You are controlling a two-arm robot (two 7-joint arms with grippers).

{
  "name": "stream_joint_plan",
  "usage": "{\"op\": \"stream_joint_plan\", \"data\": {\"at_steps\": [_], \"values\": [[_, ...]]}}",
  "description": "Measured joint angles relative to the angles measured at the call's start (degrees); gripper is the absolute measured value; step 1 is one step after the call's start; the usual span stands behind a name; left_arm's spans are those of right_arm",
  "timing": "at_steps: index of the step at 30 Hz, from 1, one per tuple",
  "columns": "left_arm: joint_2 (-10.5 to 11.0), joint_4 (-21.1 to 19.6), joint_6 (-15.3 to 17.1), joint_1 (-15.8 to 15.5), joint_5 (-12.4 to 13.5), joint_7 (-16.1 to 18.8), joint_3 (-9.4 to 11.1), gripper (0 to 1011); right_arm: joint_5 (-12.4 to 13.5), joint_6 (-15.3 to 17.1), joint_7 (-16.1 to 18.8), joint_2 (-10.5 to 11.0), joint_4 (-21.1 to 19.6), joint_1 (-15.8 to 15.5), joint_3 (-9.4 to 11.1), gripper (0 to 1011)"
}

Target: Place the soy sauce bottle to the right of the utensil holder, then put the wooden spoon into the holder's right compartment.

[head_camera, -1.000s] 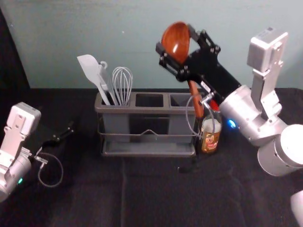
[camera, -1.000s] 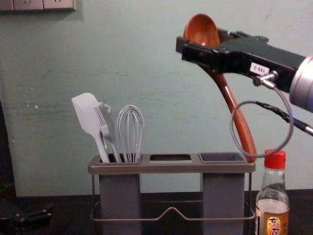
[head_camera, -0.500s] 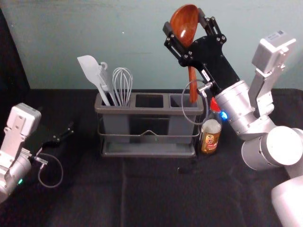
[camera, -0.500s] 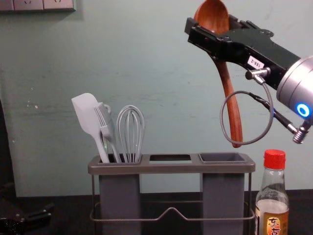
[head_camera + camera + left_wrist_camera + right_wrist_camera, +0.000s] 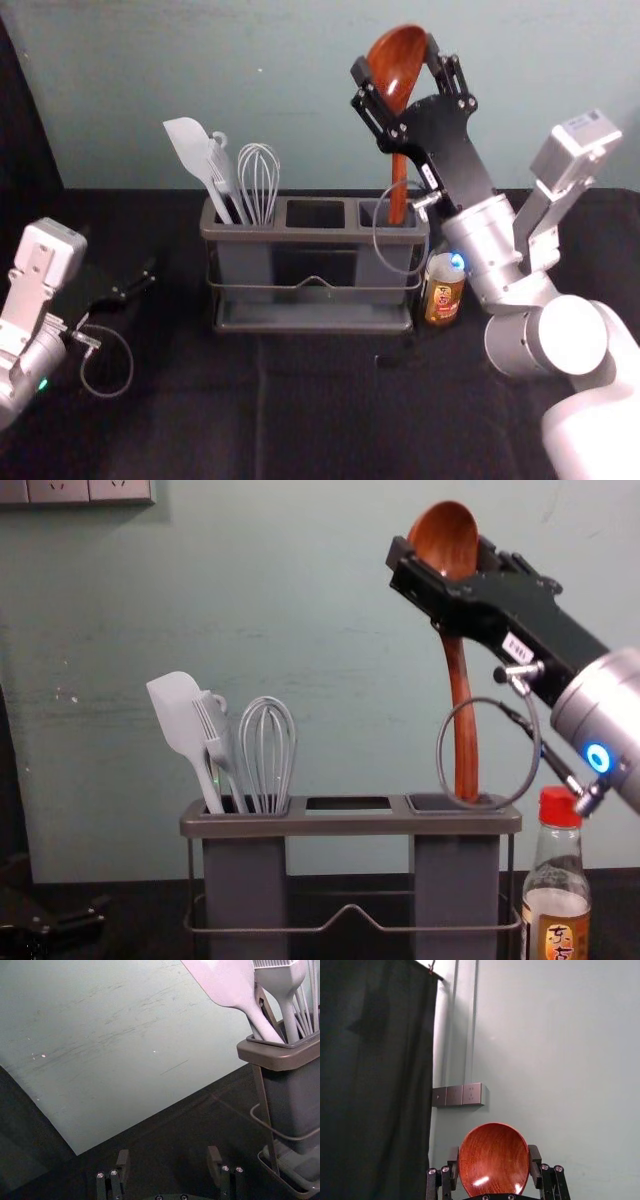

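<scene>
Soy sauce bottle [image 5: 558, 900] in place, spoon to follow: the red-capped bottle stands upright just beside the utensil holder [image 5: 350, 823], between three and four o'clock from its centre in the head view. That half of the job looks done. The wooden spoon [image 5: 462, 710] remains in hand, bowl high and handle pointing down at about six o'clock, its end at the mouth of the holder's right compartment [image 5: 457, 880] — whether just above the opening or slightly inside is hard to tell. A lowering and a release appear to be all that is left, with the rim the likeliest snag should the handle drift. A spatula [image 5: 180, 715] and a whisk [image 5: 267, 750] occupy the left compartment.

The right gripper [image 5: 397, 58] is above and behind the holder at one o'clock, its fingers closed about the spoon's bowl from both sides. Behind it the right arm [image 5: 485, 235] climbs from five o'clock toward eleven, wrist tilted upward, a looped cable [image 5: 438, 750] hanging by the handle. The left gripper [image 5: 168, 1154] waits parked near nine o'clock from the holder — fingers spread, nothing between them.
</scene>
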Motion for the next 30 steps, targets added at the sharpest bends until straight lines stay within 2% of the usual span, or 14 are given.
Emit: {"op": "stream_joint_plan", "data": {"at_steps": [13, 30], "values": [[0.0, 0.0, 0.0, 0.0, 0.0, 0.0, 0.0, 1011, 1.1, -4.6, 2.8, -1.6, 5.1, -0.9, 0.8, 838], [0.0, 0.0, 0.0, 0.0, 0.0, 0.0, 0.0, 1012, 0.8, -6.6, 3.9, -2.4, 8.5, -2.3, 1.9, 837]]}}
